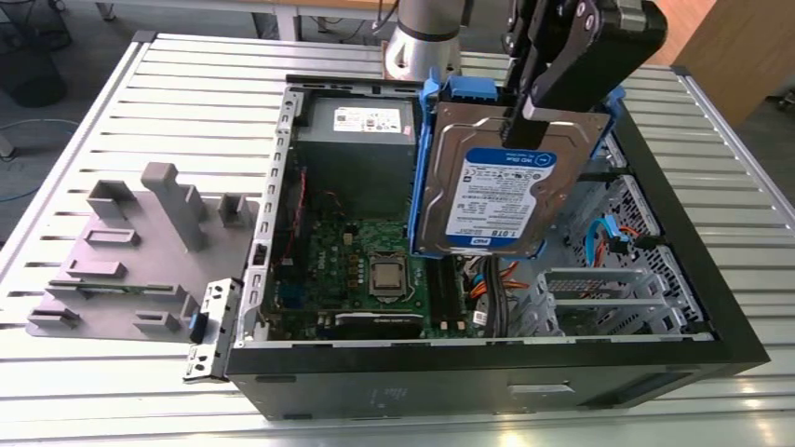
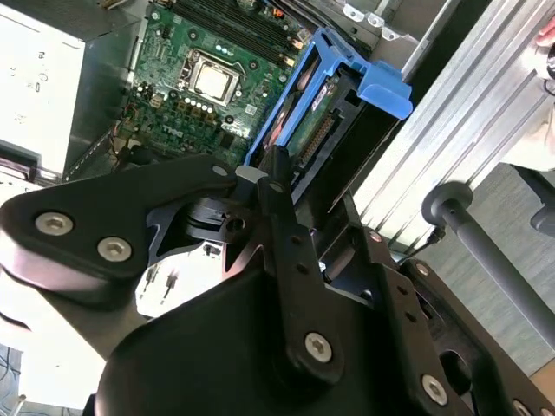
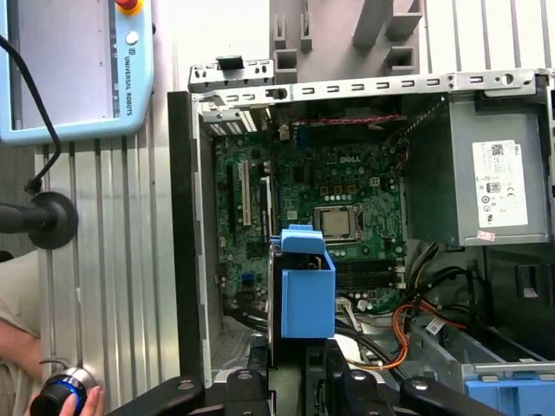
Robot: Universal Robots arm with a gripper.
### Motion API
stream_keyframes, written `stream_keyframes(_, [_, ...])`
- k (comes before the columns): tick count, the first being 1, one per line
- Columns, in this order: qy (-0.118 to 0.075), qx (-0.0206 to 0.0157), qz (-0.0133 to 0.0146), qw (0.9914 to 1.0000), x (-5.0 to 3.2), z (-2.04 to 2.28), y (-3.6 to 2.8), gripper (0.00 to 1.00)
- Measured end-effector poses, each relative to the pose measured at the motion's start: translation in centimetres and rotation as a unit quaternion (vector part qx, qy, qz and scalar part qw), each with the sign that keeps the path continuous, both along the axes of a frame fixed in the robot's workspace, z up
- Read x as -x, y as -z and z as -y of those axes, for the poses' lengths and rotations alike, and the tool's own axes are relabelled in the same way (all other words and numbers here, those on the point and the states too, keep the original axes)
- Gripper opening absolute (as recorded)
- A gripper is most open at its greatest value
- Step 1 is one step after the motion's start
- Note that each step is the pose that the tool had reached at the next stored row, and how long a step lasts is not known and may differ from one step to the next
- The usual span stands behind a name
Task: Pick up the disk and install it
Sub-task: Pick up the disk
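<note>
The disk (image 1: 504,186), silver with a blue-and-white label and a blue carrier frame, hangs upright and slightly tilted over the open computer case (image 1: 497,358). My gripper (image 1: 537,116) is shut on its upper edge, coming down from above. In the second wrist view the disk (image 2: 347,95) juts out beyond the gripper (image 2: 299,186), edge-on above the motherboard. In the first wrist view the blue carrier (image 3: 308,290) of the disk sticks out from the gripper (image 3: 299,368), with the case interior beneath it.
Inside the case lie the motherboard (image 1: 372,265), a grey power supply box (image 1: 360,126) with a white sticker, and loose cables (image 1: 609,237). A grey fixture (image 1: 137,251) stands on the slatted table at the exterior view's left. A teach pendant (image 3: 78,69) and a person's hand (image 3: 65,399) are beside the case.
</note>
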State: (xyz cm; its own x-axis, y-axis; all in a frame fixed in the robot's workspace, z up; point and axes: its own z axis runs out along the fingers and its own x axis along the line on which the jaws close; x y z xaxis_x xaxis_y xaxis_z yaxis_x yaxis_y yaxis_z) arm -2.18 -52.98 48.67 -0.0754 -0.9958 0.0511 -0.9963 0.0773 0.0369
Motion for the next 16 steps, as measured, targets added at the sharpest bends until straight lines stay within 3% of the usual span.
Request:
stream_keyframes(2, [0.0,-0.0091,0.0,0.99996,0.0,0.11,0.01,0.35])
stream_keyframes(4, [0.0,-0.0131,0.0,0.99991,-0.14,0.26,0.02,0.35])
stream_keyframes(9, [0.0,-0.0161,0.0,0.99987,-1.53,0.62,0.07,0.35])
stream_keyframes(16, [0.0,-0.0163,-0.0001,0.99987,-4.17,1.17,0.15,0.35])
